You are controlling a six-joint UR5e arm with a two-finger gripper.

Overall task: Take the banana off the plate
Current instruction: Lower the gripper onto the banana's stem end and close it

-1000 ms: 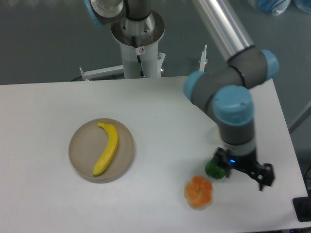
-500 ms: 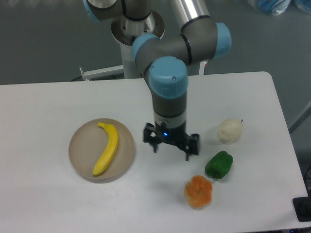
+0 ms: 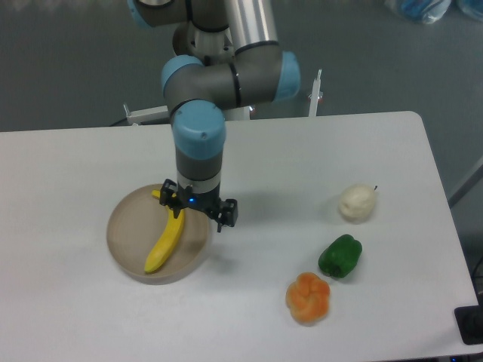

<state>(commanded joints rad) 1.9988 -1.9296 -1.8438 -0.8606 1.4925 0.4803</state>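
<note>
A curved bright yellow banana [image 3: 164,243] lies on the round beige-tan plate [image 3: 127,235] at the left of the white table. My gripper [image 3: 198,212] hangs above the plate's right part, over the banana's upper end, which it partly hides. Its fingers [image 3: 228,213] are spread wide and hold nothing. The banana's lower half shows fully.
A pale cream fruit [image 3: 356,203], a green pepper [image 3: 340,256] and a round orange fruit [image 3: 308,298] sit on the right half of the table. The arm's base post [image 3: 211,90] stands at the table's far edge.
My gripper has swept left across the table, from beside the green pepper at the right to above the plate and banana. The objects have not moved.
</note>
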